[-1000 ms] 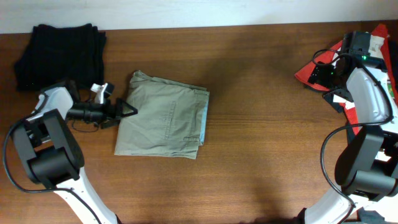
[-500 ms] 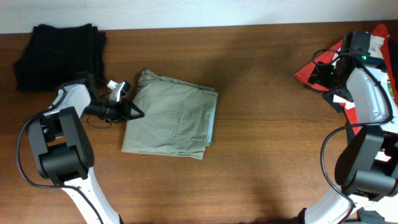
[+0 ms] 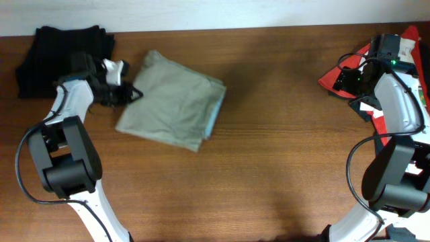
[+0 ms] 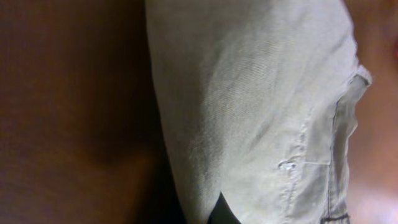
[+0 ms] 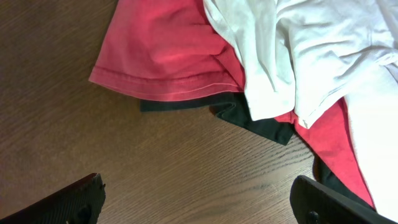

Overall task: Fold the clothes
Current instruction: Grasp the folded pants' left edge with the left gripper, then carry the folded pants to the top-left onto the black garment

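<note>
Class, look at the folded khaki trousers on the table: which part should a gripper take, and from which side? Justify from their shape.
Take the khaki trousers at their left edge, coming in low from the left, where the left gripper is. That edge looks like a smooth closed fold, so the layers should lift together; the right edge shows separate stacked layers that could splay.

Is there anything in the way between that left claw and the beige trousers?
Nothing visible does. The left gripper sits right at the left edge of the khaki trousers, with no other thing between them. The black garment lies on the gripper's far side.
</note>
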Controlling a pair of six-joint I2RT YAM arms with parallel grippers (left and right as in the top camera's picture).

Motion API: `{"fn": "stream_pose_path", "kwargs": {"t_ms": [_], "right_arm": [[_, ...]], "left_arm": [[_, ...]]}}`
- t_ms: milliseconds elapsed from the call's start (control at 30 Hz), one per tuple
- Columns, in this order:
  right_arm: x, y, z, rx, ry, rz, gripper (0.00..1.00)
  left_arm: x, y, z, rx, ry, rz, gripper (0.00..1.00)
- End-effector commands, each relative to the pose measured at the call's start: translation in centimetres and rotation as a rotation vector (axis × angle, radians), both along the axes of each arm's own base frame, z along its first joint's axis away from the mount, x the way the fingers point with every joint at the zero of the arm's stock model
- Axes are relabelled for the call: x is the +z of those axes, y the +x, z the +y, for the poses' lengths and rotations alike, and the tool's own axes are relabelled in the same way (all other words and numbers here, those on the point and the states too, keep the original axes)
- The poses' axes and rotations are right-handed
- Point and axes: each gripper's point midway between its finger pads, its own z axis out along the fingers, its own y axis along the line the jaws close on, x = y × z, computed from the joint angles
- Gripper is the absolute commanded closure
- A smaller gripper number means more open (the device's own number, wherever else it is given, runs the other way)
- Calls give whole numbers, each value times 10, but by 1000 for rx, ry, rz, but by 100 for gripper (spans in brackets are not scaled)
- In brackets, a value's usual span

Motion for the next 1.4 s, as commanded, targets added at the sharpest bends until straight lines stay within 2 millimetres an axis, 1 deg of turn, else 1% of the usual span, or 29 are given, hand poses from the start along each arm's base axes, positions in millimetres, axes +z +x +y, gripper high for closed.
{"fn": "stream_pose_path", "kwargs": {"t_ms": [0,133,233,333,533,600,800,1133,1233,1367], "right_arm": [[5,3,-3,-15,-7,-13,1],[5,3,-3,-15,-7,-13,1],[5,3,-3,-15,-7,-13,1],[5,3,-3,-15,-7,-13,1],[5,3,-3,-15,-7,-13,1],[5,3,-3,-15,-7,-13,1],[5,3,-3,-15,-7,-13,1],[5,3,-3,-15,-8,-13,1],[5,3,-3,-15,-7,-13,1],[5,3,-3,-15,-7,-13,1]], "left_arm": [[45,42,21,82,80,-111,99],[99,73,31,100,123,-256,99],[127,89,49,159,208,-321,99],[145,98,64,205,280,-368,99],[169,107,93,290,394,-420,99],[173,107,99,300,406,-430,99],[181,109,126,306,458,-482,99],[190,100,187,351,539,-524,99],[188,100,203,374,551,-534,99],[172,107,219,394,558,-537,99]]}}
